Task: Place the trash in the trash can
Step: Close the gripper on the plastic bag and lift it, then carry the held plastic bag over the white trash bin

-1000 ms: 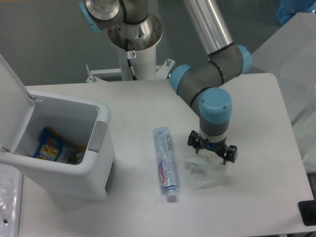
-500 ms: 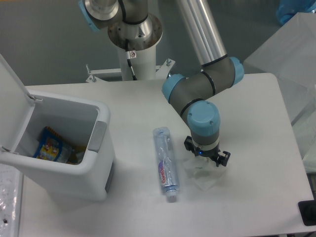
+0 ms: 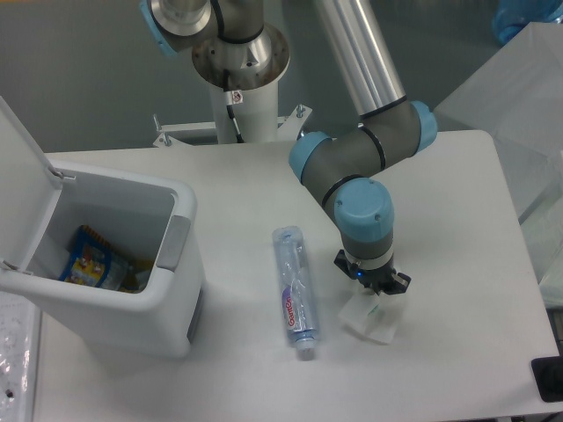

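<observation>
Trash can [image 3: 180, 290] at left of worktop [image 3: 457, 220], lid tipped back, opening clear; some packaging already lies inside. Bottle [image 3: 293, 288] lies flat just right of the can, untouched, its length running toward the camera. Wrapper [image 3: 369, 316] right of the bottle, directly under the tool [image 3: 374, 286]. Tool narrowed and pinching the wrapper's upper edge; contact looks thin.

Risks, as judged: slippery film may slide out on lift, or tear free mid-carry. A low carry could clip the bottle or the can's near rim.
</observation>
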{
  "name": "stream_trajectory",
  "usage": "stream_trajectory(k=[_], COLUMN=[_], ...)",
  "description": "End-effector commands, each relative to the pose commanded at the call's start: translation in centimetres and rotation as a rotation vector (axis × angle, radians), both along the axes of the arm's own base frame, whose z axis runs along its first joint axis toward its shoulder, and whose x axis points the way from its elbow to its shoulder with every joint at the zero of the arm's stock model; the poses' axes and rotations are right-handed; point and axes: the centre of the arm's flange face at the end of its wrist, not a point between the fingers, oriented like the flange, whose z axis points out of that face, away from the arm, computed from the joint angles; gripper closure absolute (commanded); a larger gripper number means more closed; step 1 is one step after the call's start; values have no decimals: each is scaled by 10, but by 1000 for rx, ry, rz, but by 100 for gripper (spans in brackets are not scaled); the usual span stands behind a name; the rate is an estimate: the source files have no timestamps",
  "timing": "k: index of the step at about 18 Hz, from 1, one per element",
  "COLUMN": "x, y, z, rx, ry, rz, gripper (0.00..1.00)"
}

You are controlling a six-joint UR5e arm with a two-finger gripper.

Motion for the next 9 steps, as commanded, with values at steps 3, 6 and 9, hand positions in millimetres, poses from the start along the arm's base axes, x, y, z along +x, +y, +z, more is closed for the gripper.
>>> stream_trajectory(k=[3, 6, 9], x=[-4, 1, 12], y=[7, 14, 19], z=[46, 89, 127], rx=[93, 240, 378], ry=[36, 17, -11], rz=[2, 61, 95], gripper=[100, 100, 100])
